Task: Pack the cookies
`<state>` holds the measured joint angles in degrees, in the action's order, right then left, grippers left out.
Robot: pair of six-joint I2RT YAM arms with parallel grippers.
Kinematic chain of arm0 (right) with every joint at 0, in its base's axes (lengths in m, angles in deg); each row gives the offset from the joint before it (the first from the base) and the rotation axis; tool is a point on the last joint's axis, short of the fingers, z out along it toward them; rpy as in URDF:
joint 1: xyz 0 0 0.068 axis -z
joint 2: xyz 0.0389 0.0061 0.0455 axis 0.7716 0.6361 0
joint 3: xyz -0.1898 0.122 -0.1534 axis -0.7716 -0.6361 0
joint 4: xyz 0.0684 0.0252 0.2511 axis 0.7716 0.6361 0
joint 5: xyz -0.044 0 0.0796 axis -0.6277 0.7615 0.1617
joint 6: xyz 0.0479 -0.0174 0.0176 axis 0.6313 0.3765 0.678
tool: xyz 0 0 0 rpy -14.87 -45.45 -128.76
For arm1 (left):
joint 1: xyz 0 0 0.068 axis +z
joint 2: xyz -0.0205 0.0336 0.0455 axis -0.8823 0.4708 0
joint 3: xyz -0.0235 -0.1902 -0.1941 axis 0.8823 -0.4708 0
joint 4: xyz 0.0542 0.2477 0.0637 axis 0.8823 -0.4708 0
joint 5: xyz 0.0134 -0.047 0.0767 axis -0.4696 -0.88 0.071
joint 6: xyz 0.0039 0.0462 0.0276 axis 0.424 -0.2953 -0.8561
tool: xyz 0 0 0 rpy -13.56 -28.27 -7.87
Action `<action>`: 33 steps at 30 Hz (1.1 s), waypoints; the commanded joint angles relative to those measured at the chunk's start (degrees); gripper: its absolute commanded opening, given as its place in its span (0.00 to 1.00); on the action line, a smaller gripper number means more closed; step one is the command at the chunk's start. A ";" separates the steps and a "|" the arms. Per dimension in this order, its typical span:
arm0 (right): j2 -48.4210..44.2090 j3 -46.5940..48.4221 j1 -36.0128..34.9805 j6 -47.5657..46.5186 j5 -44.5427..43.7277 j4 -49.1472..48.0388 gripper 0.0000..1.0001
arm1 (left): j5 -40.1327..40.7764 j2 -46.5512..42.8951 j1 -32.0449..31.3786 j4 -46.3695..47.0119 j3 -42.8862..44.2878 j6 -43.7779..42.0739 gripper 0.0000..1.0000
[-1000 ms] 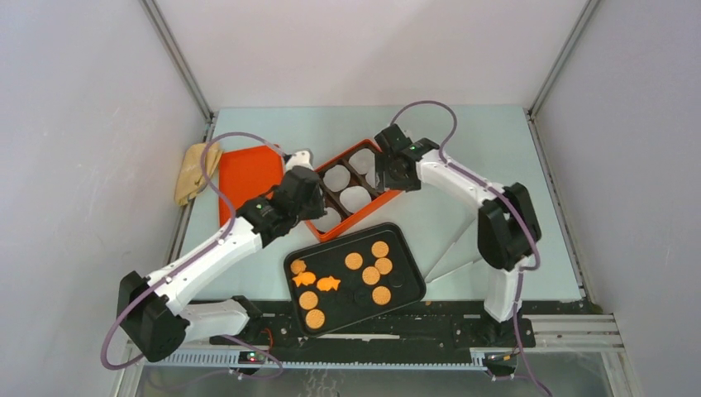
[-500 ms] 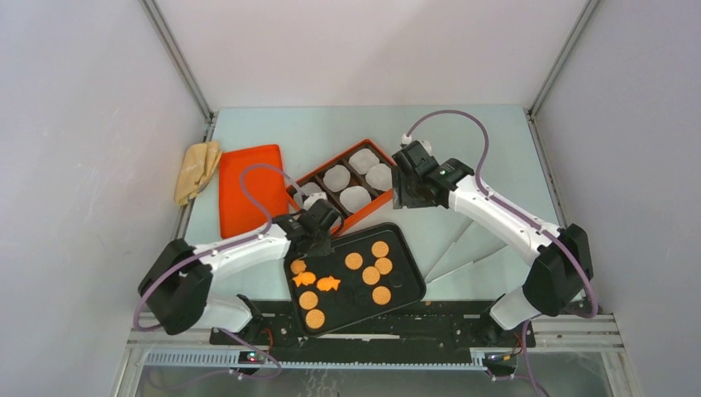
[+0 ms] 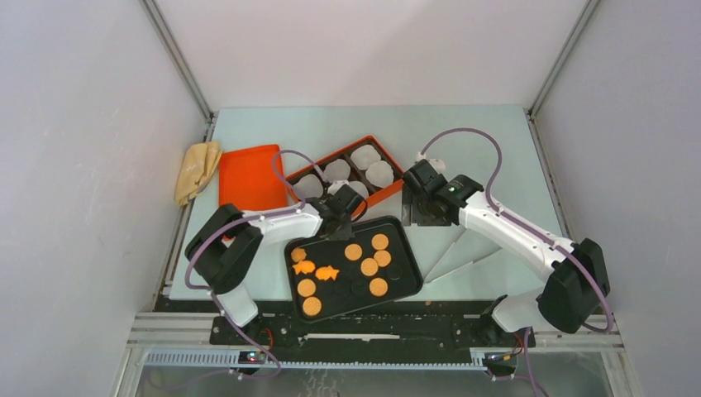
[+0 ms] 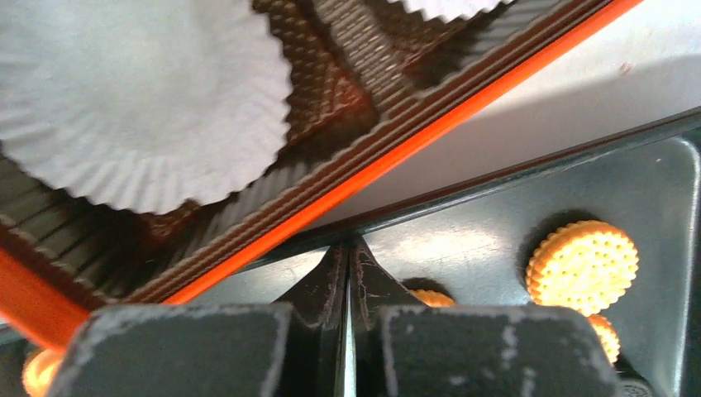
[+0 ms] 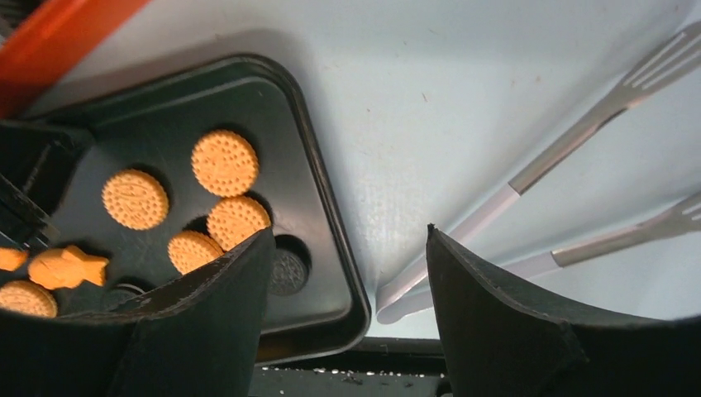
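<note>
Cookies [image 3: 353,252], small flat biscuits, scattered in a shallow black rectangular tray [image 3: 402,251] at the near middle of the pale green table [image 3: 496,149]. Mostly round and orange, with two orange fish-shaped ones [image 3: 316,270] at the left and a few dark round ones [image 3: 395,270] hard to pick out against the black. Just beyond the tray, an orange rectangular box [image 3: 331,155] with a brown ribbed insert and white fluted paper liners [image 3: 337,170] in its compartments. Left of the box, a flat orange rectangular lid [image 3: 250,175], then a crumpled tan cloth [image 3: 197,169] at the table's left edge. Right of the tray, metal tongs [image 3: 450,252] lying flat. Left jaws down at the tray's far rim, just beside the box's near wall. Right jaws over the table off the tray's far right corner.

From the left wrist: black fingertips [image 4: 326,281] clenched, only a hairline slit between them, set right at the tray's rim. Rim pinched or merely touched, impossible to tell. Beyond them, a narrow strip of table, then the box's orange edge and one liner. Round orange cookies on the tray at the right.

From the right wrist: broad black fingers [image 5: 496,314] spread well apart, released, nothing between them. Under the gap, bare table and the ends of the tongs' handles. At the left, the tray's rounded corner with round orange cookies, one fish shape and a dark cookie.
</note>
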<state>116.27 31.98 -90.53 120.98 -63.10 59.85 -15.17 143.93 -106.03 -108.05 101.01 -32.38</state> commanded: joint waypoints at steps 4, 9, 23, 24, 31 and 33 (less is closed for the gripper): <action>-4.74 -8.91 2.37 9.43 -1.92 2.89 0.76 | -0.31 4.74 3.94 2.29 4.56 -3.42 0.04; -7.75 -17.48 6.20 14.60 -2.06 2.70 0.74 | 0.66 4.36 4.23 1.90 4.91 -4.93 0.04; 0.80 -20.87 16.28 12.12 7.70 -9.09 0.69 | -3.29 -2.10 4.23 -0.24 7.17 -8.29 0.03; 2.78 -19.83 16.79 11.81 8.03 -9.74 0.69 | -3.54 -3.74 3.96 -0.37 6.28 -8.17 0.03; 13.67 -14.46 18.03 9.75 9.17 -11.94 0.53 | -4.08 -16.43 2.61 -2.94 1.96 -7.49 0.05; 15.57 -12.32 18.40 8.30 7.95 -11.31 0.53 | -3.86 -19.22 2.54 -3.54 1.48 -7.58 0.05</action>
<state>127.83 16.60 -72.91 131.34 -53.02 52.16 -19.08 130.77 -102.89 -110.03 104.62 -39.40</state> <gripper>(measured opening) 0.533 0.048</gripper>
